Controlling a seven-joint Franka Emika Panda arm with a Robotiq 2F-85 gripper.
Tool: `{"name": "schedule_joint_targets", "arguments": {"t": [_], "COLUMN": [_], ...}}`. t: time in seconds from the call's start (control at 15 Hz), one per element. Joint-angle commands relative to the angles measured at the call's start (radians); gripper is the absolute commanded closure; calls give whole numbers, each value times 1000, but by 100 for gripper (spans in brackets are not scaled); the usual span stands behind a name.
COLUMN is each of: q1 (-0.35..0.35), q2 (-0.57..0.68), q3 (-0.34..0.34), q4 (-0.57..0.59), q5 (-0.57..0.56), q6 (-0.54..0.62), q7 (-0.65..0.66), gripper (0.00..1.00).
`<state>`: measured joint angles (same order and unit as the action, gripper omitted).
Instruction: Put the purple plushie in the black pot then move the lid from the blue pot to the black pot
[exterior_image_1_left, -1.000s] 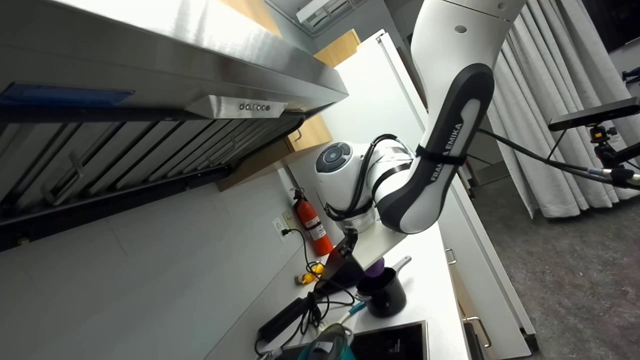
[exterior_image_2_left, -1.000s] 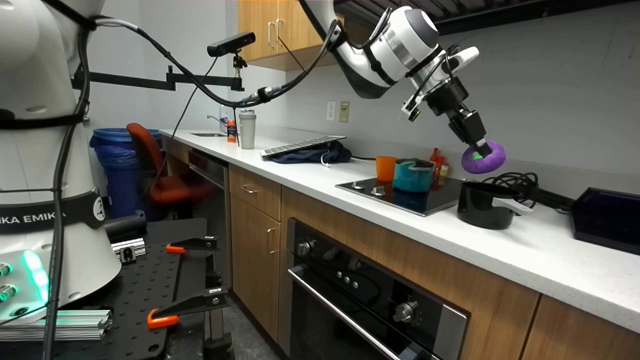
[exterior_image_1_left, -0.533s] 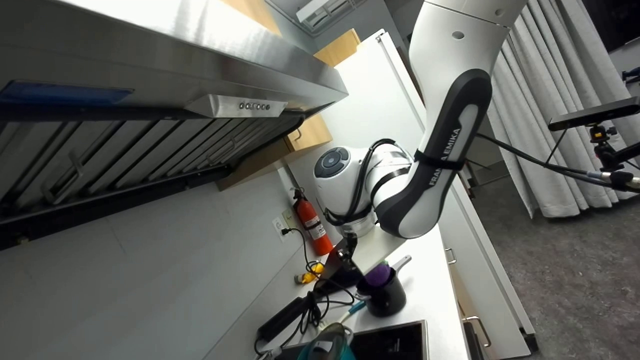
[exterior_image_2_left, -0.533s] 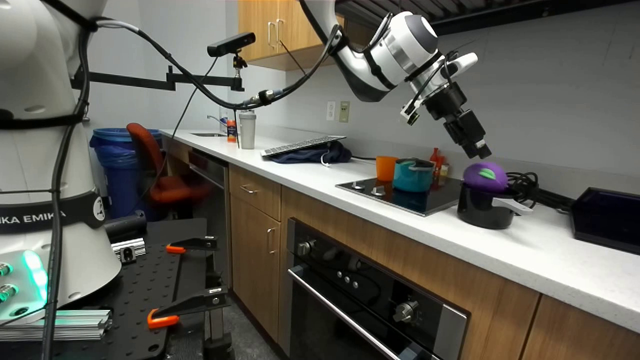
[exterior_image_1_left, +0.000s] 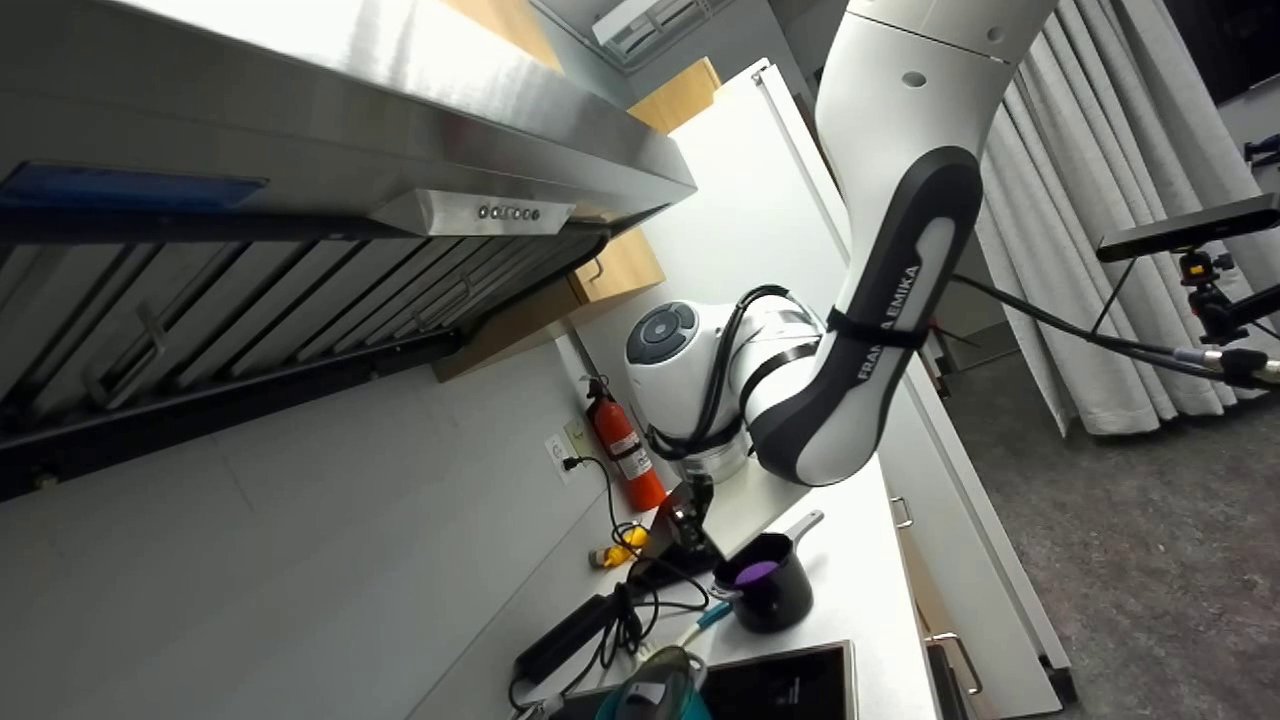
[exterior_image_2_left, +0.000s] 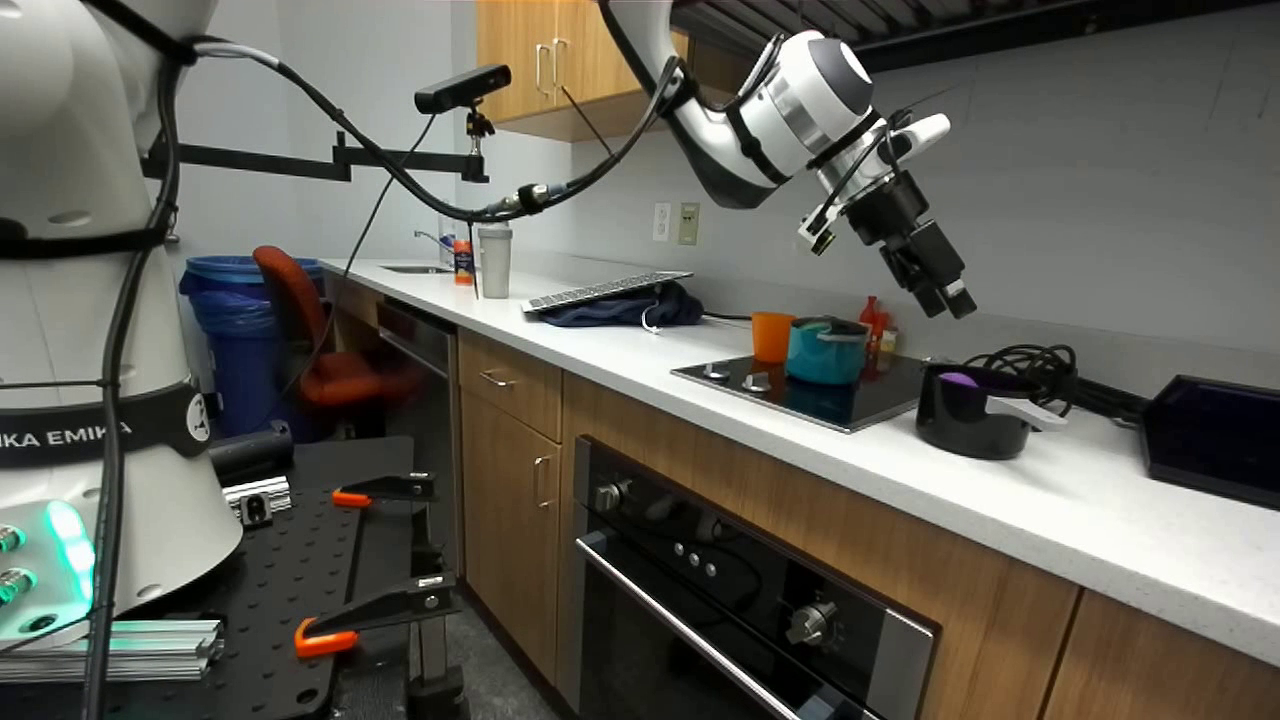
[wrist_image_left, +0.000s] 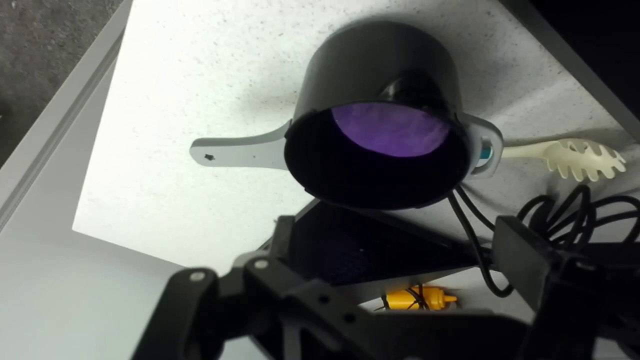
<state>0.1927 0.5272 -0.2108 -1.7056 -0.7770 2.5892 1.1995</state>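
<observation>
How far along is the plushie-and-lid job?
Done: the purple plushie is inside the black saucepan, visible in the wrist view and both exterior views.

In hand: nothing. The claw is open, with nothing held between its fingers.

Left: the lid transfer. The lid sits on the blue pot on the cooktop, and the black saucepan is uncovered.

A cream pasta server (wrist_image_left: 582, 159) is lying near looped black cable (wrist_image_left: 540, 220) in the wrist view, while in an exterior view a keyboard (exterior_image_2_left: 610, 289) is slanting over dark cloth (exterior_image_2_left: 668, 306) and an orange chair (exterior_image_2_left: 340, 376) is standing beside a blue bin (exterior_image_2_left: 230, 320).
</observation>
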Motion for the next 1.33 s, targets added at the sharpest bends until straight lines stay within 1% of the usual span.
{"name": "schedule_joint_targets", "arguments": {"t": [0.0,0.33,0.47,0.53,0.93,1.07,1.27], "q1": [0,10,14,14,43,56,79], "q2": [-6,-19,-16,-16,-19,-23,-28], "q3": [35,89,108,119,128,127,121], "q4": [4,-18,-13,-11,-4,-9,-9], "q5": [18,28,26,30,5,0,-20], "q6": [-13,10,-7,-26,-57,-44,-31], "q7": [-35,-64,-102,-144,-281,-302,-301], "gripper": [0,0,0,0,0,0,0]}}
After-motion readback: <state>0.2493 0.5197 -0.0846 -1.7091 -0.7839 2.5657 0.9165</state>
